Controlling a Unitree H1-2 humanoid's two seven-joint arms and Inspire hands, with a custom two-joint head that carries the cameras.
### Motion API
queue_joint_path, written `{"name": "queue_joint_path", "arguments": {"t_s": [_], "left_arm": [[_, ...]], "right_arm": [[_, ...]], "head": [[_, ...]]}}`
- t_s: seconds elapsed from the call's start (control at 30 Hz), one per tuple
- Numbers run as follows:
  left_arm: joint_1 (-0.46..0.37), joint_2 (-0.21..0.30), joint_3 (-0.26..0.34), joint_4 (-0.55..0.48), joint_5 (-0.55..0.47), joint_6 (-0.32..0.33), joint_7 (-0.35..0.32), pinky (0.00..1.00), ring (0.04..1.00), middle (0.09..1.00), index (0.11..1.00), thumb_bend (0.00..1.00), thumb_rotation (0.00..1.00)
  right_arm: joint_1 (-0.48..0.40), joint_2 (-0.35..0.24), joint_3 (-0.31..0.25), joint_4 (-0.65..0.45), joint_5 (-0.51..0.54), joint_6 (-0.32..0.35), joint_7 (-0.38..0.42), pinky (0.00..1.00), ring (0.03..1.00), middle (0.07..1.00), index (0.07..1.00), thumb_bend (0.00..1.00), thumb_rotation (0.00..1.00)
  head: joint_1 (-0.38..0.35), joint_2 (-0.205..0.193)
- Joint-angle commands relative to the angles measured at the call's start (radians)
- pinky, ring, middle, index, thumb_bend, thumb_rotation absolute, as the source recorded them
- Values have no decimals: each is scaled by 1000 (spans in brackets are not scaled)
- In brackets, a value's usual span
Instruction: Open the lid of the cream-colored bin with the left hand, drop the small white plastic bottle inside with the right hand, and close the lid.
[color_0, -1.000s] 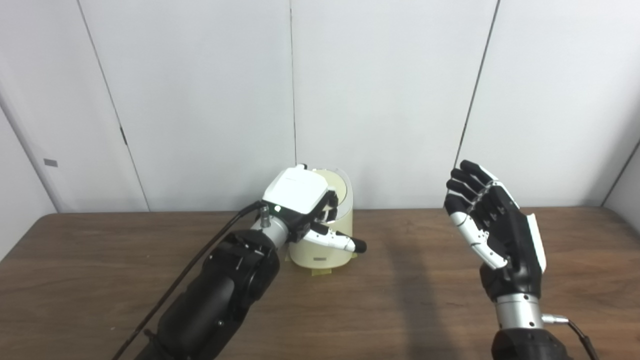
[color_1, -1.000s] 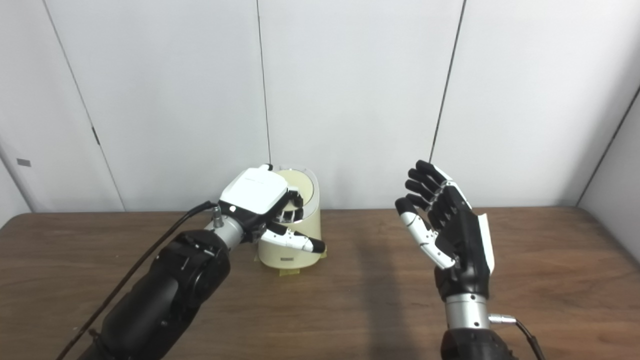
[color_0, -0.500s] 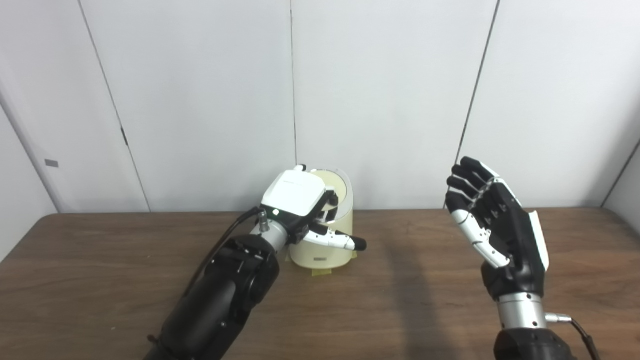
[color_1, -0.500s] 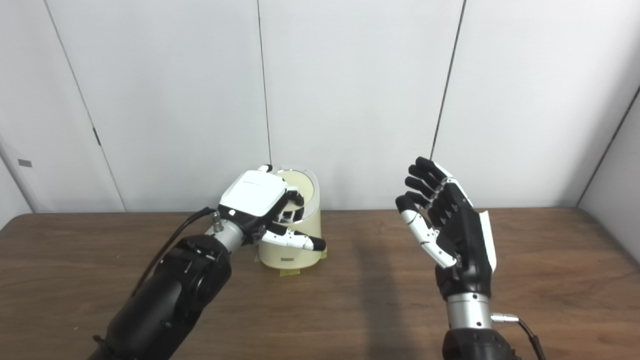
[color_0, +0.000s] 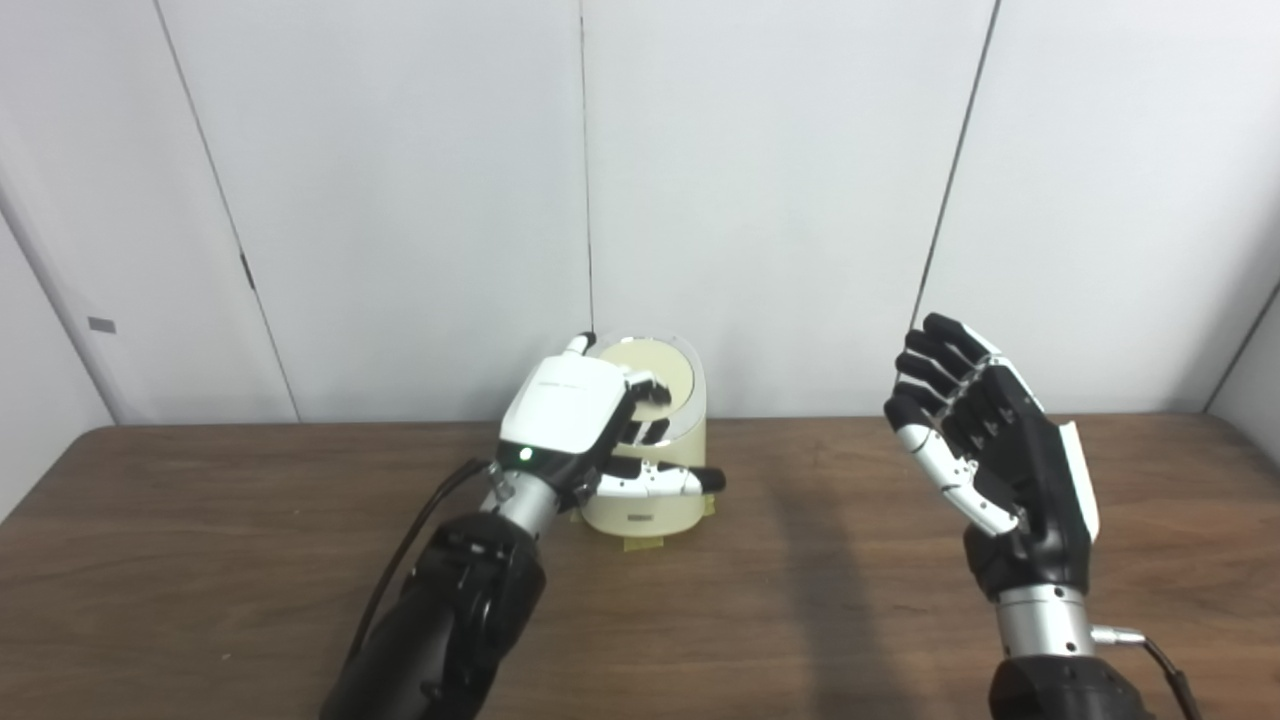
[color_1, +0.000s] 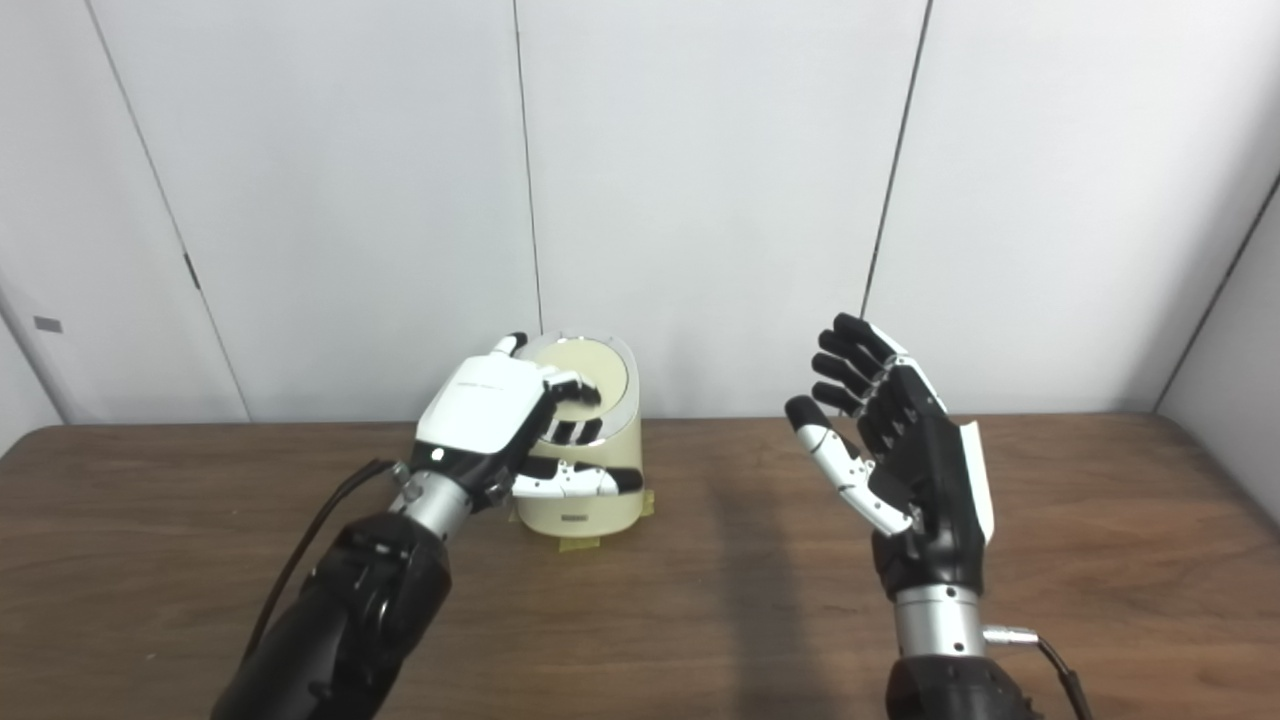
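— Counting: one cream-colored bin (color_0: 655, 490) on one wooden table (color_0: 200, 560), near the back wall; two hands.
— Lid (color_1: 585, 372)?
— Tilted toward camera; open or closed: cannot tell. Left hand (color_0: 575, 420) draped over bin's near left, fingers (color_1: 572, 388) on lid, thumb across front.
— Right hand (color_1: 900, 470)?
— Raised well right of bin, spread, holding nothing.
— Bottle?
— Not visible.
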Motion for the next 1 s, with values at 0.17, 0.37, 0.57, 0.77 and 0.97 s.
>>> {"name": "queue_joint_path", "arguments": {"t_s": [0.17,0.37,0.57,0.77,0.97], "left_arm": [[-39,-43,55,-84,-26,-37,161,1000,956,963,975,664,875],[-30,-65,97,-144,-90,-34,163,1000,987,989,999,713,898],[-10,-81,148,-229,-139,-34,186,1000,1000,1000,1000,752,951],[68,-154,273,-320,-393,-65,235,840,893,900,897,454,970],[158,-227,399,-362,-775,-125,225,709,787,800,788,200,717]], "right_arm": [[-30,0,3,-15,-11,-35,6,715,762,781,787,298,195],[-31,1,1,-10,-6,-35,6,717,765,782,782,316,212],[-31,8,0,-9,-4,-36,4,711,758,778,778,314,189],[-34,7,-3,-10,-14,-43,-1,709,753,770,772,304,236],[-32,16,0,-4,-25,-81,-6,684,735,746,744,260,342]], "head": [[-1,-3],[-3,-2],[-4,-2],[0,-2],[1,0]]}}
